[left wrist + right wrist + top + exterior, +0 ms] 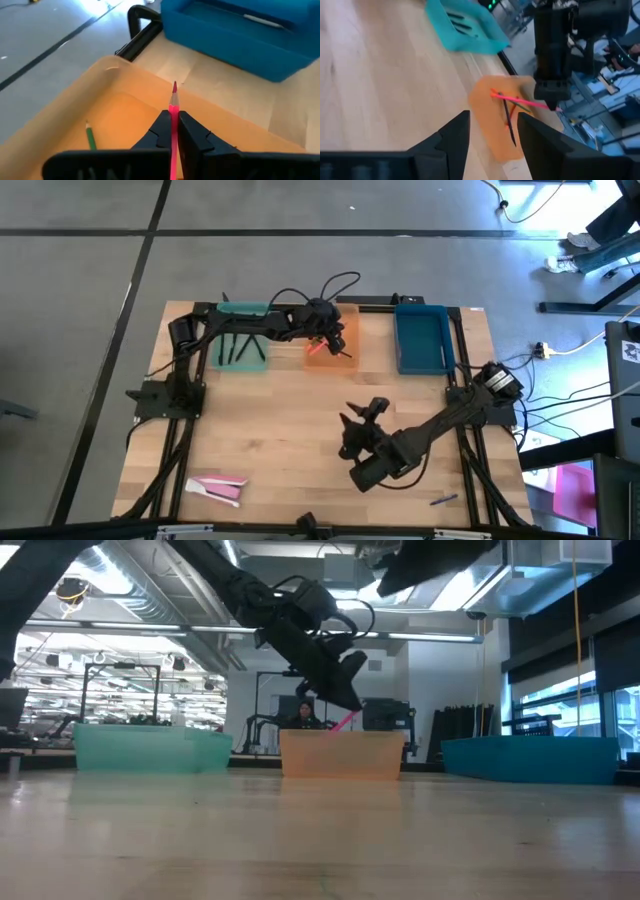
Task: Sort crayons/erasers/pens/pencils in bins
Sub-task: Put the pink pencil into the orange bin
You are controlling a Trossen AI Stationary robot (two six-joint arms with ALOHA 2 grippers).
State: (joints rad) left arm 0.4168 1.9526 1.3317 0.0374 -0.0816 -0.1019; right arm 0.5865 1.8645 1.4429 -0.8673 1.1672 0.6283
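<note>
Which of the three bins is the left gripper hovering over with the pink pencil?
The orange bin, the middle one. The left gripper holds the pink pencil above it; the teal-green bin and the blue bin stand to either side.

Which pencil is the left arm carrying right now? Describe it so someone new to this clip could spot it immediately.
Find the orange bin, the middle of three bins along the table's far edge. Above it hangs the left gripper, shut on a slim pink pencil with a red tip. Unlike the green pencil and the dark sticks lying inside the bin, it is held in the air.
</note>
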